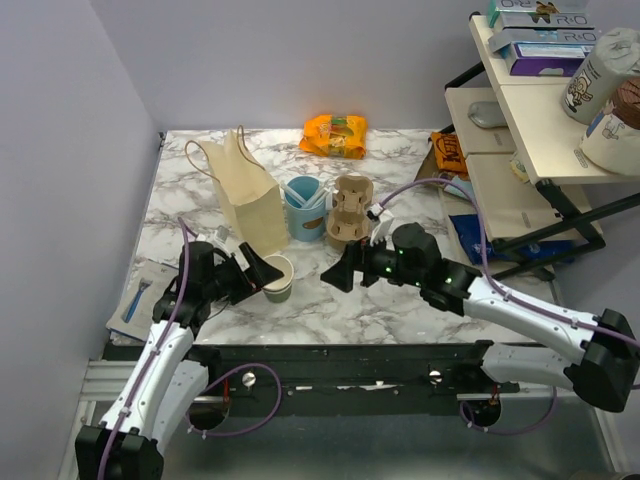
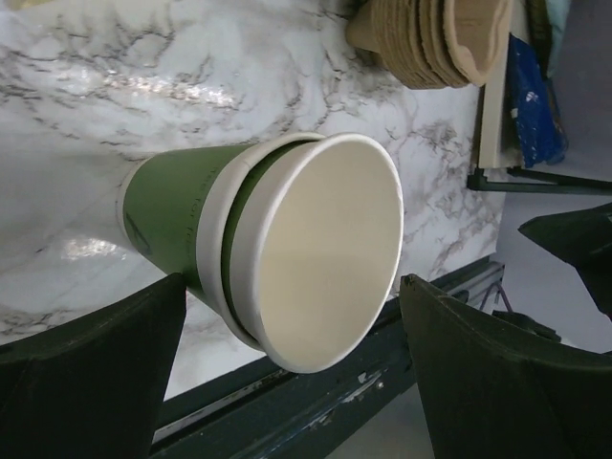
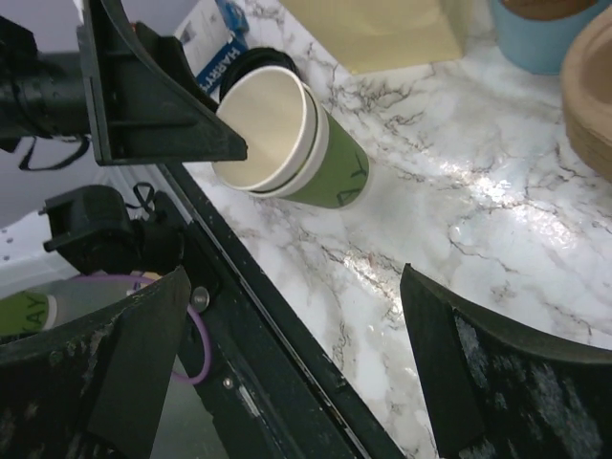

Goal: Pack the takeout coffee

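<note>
Coffee cup [image 2: 287, 244] sits between left gripper's [image 2: 292, 287] open fingers, right gripper [image 3: 295, 277] open too; looks light, crushable, so squeeze mid-wall gently.

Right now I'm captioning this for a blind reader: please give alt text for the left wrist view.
Two nested green paper cups, lidless and cream inside, stand on a marble table between the fingers of the open left claw. A stack of brown pulp cup carriers sits at top right.
</note>
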{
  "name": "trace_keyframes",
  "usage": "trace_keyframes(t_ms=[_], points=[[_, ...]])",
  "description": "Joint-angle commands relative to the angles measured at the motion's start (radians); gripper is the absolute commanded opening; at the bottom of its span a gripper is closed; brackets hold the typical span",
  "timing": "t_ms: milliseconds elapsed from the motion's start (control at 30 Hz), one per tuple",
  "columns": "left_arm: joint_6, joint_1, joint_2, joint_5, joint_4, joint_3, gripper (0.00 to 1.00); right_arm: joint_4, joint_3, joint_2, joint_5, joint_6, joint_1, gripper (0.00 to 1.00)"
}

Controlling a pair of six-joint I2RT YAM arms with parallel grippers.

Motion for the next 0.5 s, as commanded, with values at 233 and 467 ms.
trace_keyframes(t_ms=[233,467], points=[[-0.131,-0.179,0.107,-0.029,0.282,-0.041,0.99,-0.107,-0.110,-0.201,0.267,0.071,0.007,1.00],[-0.168,-0.342,0.193,-0.120,0.346,-0.017,0.99,-0.132,-0.083,-0.175,0.299,0.055,0.005,1.00]])
